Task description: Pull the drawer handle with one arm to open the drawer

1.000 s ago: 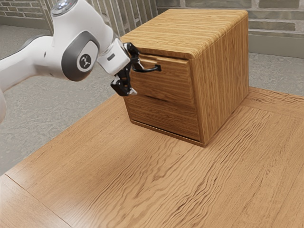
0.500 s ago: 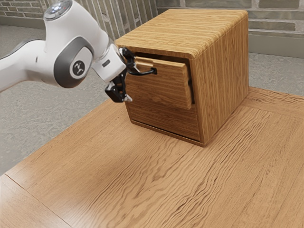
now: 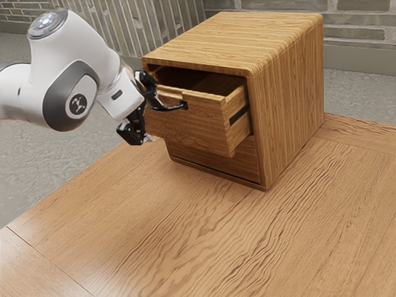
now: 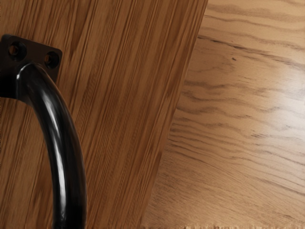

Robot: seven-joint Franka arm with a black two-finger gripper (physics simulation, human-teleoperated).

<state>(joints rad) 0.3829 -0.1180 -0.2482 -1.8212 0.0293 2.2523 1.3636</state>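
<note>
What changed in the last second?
The upper drawer slid out of the cabinet toward the exterior view's left, from barely cracked to well open. The hand drew back the same way, staying at the black handle. Cabinet, lower drawer and table stayed put.

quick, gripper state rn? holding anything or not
gripper: at the drawer handle, but open or closed cannot be told from these views
</note>
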